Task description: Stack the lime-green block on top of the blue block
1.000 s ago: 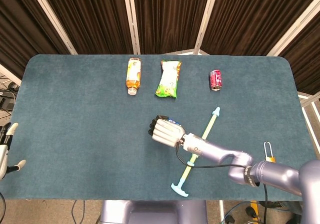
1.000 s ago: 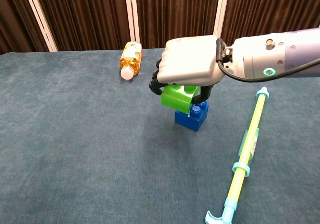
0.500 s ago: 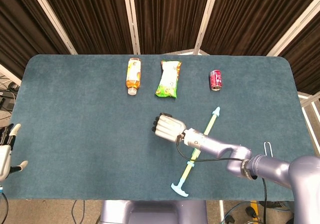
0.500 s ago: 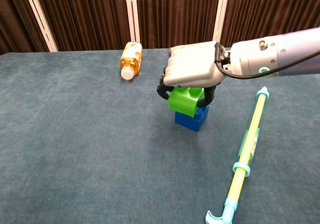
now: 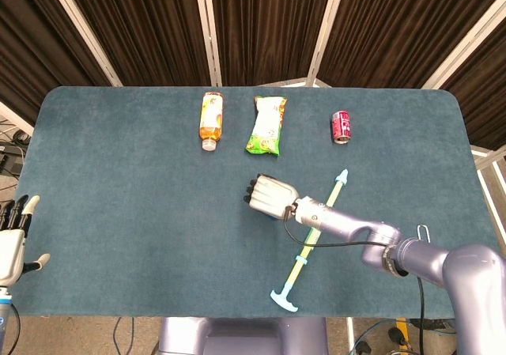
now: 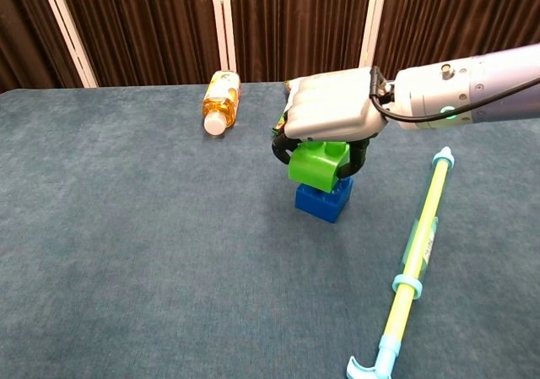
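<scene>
In the chest view my right hand grips the lime-green block from above, its fingers curled around the block's sides. The block is tilted and sits right over the blue block, touching or nearly touching its top. The blue block stands on the table. From the head view my right hand covers both blocks, so neither shows there. My left hand hangs off the table's left edge, fingers spread, holding nothing.
A yellow-and-blue stick lies diagonally just right of the blocks. An orange drink bottle, a green snack bag and a red can lie along the far side of the teal table.
My right hand has carried the lime-green block to the right, from over the blue block's left side to more squarely over it. My left hand has shifted slightly at the table's edge.
</scene>
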Motion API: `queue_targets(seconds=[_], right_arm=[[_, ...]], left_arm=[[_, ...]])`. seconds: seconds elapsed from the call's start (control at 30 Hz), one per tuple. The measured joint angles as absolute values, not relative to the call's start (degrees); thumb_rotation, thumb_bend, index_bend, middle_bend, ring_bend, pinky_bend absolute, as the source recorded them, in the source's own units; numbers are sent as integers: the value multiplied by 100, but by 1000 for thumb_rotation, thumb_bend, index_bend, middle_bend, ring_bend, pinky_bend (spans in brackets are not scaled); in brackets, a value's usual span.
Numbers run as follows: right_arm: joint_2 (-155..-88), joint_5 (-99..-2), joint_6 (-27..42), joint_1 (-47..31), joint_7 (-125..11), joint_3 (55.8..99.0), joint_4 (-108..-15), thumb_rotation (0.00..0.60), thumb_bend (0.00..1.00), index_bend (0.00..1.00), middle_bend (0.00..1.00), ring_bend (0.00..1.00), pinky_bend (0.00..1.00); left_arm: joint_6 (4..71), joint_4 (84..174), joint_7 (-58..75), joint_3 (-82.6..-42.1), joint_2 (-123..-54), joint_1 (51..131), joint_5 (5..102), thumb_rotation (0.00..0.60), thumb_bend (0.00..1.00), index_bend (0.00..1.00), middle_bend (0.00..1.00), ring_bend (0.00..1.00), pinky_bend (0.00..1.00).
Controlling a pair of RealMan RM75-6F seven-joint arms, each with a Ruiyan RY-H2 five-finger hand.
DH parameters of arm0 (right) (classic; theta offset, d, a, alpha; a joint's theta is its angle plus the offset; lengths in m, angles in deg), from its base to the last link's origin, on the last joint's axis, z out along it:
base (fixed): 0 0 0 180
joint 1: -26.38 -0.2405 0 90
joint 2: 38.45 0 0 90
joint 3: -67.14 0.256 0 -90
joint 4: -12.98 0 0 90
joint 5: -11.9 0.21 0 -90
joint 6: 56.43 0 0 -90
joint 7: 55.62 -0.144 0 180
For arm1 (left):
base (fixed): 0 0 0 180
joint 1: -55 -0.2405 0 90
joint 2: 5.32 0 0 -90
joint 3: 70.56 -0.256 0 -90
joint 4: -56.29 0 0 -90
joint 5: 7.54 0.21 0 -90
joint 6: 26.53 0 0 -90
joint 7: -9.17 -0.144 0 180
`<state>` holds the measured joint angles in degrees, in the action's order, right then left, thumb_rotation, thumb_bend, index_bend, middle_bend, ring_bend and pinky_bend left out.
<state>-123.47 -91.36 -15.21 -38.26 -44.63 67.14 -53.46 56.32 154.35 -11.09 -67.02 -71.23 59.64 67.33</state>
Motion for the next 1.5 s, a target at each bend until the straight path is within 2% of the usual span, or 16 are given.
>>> queue_targets(seconds=[0.67, 1.2, 1.23, 1.3, 1.33, 1.4, 1.43, 1.5], right_arm=[[-12113, -9059, -1396, -3845, -4334, 6568, -5708, 600, 791, 485, 603, 481, 544], [-12451, -9166, -1092, -3635, -4331, 6285, -5131, 600, 769, 485, 603, 481, 547], [-12468, -9178, -1048, -3617, -4346, 6270, -5094, 600, 726, 485, 602, 481, 548], [-12495, -9205, -965, -3587, -4374, 6243, -5028, 600, 519, 424, 558, 481, 541], [-12499, -9213, -937, -3577, -4373, 6238, -5009, 600, 342, 344, 505, 481, 529], [-12493, -9206, -917, -3557, -4335, 6238, -4998, 600, 96, 198, 400, 472, 494], [-12482, -9186, -924, -3549, -4309, 6243, -5009, 600, 31, 145, 352, 461, 474], [-12448, -9143, -942, -3534, -4251, 6259, -5064, 600, 0, 96, 302, 442, 448]], left_arm=[[5639, 15422, -1074, -6730, -7093, 5964, 6744, 600, 0, 0, 0, 0, 0], [5586, 15399, -1142, -6736, -7130, 5997, 6695, 600, 0, 0, 0, 0, 0], [5586, 15399, -1143, -6736, -7131, 5998, 6695, 600, 0, 0, 0, 0, 0], [5586, 15400, -1140, -6737, -7129, 5998, 6694, 600, 0, 0, 0, 0, 0], [5585, 15402, -1133, -6740, -7126, 5997, 6695, 600, 0, 0, 0, 0, 0], [5585, 15409, -1120, -6744, -7117, 5995, 6699, 600, 0, 0, 0, 0, 0], [5586, 15413, -1110, -6746, -7110, 5993, 6703, 600, 0, 0, 0, 0, 0], [5588, 15419, -1099, -6749, -7102, 5991, 6709, 600, 0, 0, 0, 0, 0]])
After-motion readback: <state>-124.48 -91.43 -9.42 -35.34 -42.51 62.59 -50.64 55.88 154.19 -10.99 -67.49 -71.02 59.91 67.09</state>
